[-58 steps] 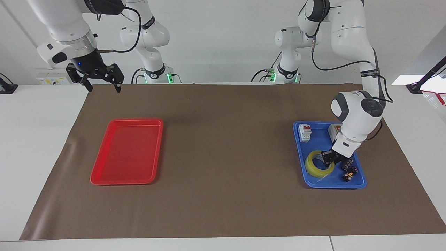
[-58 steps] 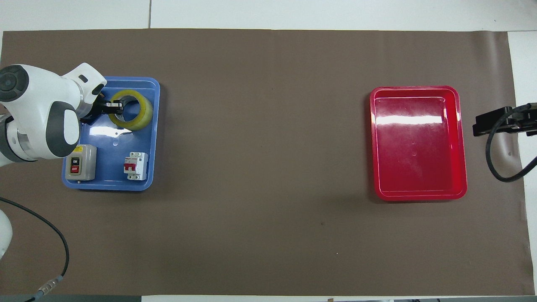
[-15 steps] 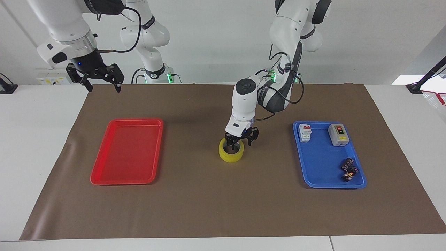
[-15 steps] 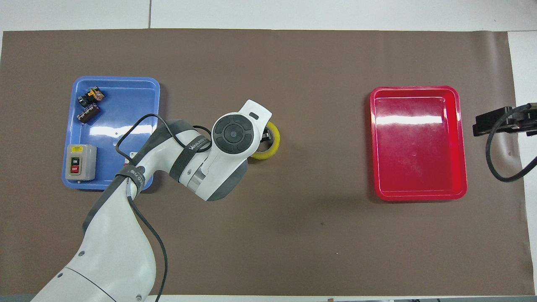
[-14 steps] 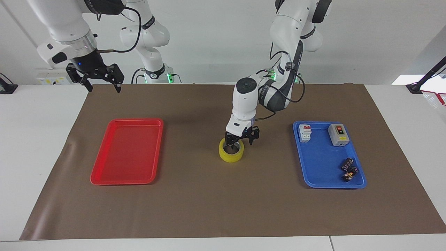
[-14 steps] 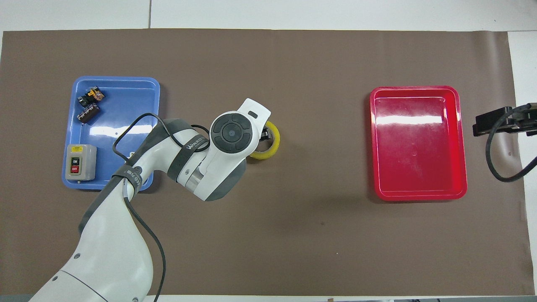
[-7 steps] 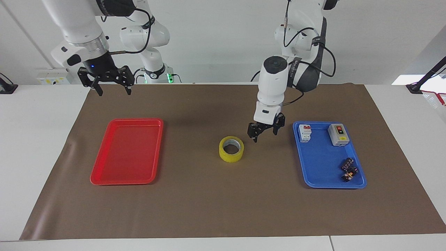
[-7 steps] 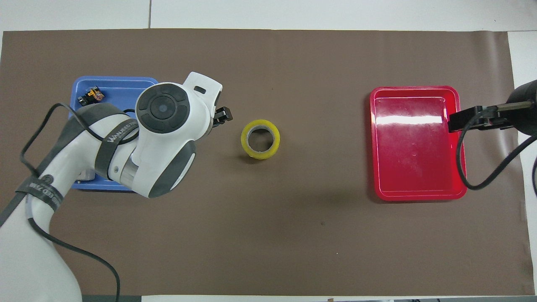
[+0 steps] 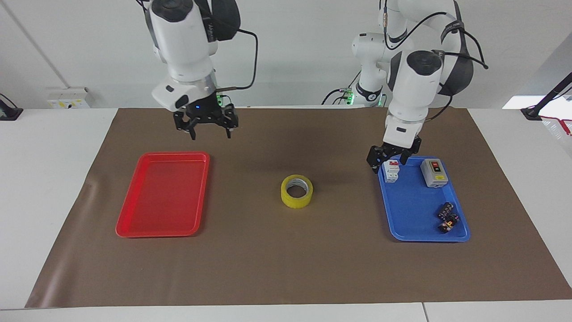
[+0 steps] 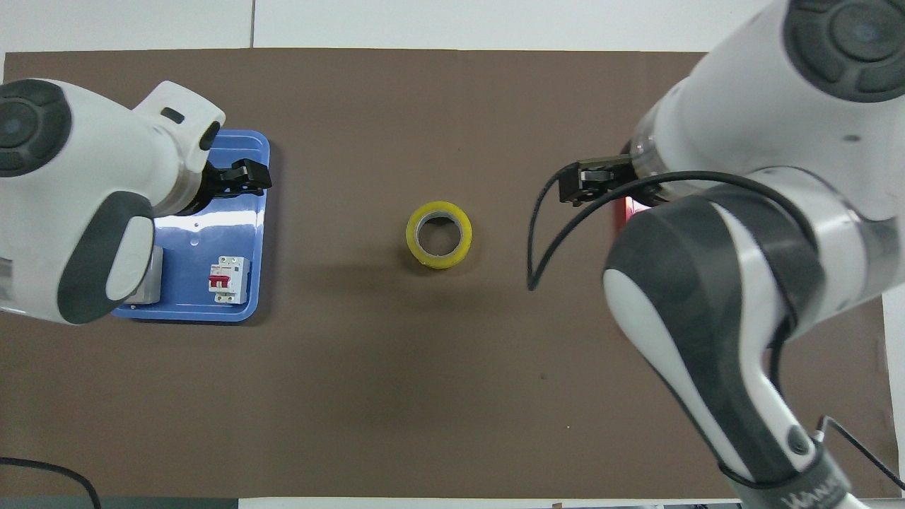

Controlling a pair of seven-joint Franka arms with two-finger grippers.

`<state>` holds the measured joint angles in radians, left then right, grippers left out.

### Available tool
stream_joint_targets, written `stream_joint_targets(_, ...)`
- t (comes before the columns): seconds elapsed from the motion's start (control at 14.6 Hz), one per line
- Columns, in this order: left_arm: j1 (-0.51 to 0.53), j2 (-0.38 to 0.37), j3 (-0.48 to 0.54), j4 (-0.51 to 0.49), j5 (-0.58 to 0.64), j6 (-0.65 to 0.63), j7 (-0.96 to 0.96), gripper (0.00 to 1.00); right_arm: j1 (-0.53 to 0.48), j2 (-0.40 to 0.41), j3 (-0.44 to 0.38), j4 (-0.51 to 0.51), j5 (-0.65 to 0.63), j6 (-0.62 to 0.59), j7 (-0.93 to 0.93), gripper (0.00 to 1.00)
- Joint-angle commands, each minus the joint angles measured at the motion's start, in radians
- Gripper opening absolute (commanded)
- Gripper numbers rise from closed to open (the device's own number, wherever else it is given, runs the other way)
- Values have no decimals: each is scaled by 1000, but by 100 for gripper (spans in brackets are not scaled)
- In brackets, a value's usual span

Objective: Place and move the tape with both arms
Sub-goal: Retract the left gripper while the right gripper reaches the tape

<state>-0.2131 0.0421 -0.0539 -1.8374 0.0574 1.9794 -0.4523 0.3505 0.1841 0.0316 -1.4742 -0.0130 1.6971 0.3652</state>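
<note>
While the translucent yellow roll of packing tape (image 9: 296,191) lies flat at frame centre, the right arm's black gripper (image 9: 206,125), fingers spread and empty, hangs upper left; the left gripper (image 9: 391,156), apparently empty, sits slightly nearer.

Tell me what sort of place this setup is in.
Most likely a robotics lab or test bench: two white arms work over a table under a brown mat, with a red tray, a blue tray of electrical parts and a tape roll laid out as practice props.
</note>
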Motion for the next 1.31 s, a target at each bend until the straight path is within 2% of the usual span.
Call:
stream_joint_targets(0.0, 110, -74, -1, -10, -86, -86, 211, 100, 59, 93, -2, 46, 11, 82, 63, 100)
stream_joint_targets(0.34, 219, -87, 3, 61, -108, -201, 386, 100, 139, 135, 2, -104, 13, 274, 104, 100)
stream_joint_targets(0.55, 253, -79, 3, 125, -116, -273, 412, 100, 166, 239, 2, -94, 10, 409, 106, 100)
stream_joint_targets(0.82, 262, -85, 3, 144, -114, -306, 411, 100, 171, 316, 2, -112, 1, 526, 83, 100)
stream_joint_targets(1.24, 245, -111, -9, 129, -114, -359, 409, 100, 191, 295, 1, -241, -1, 619, -44, 100)
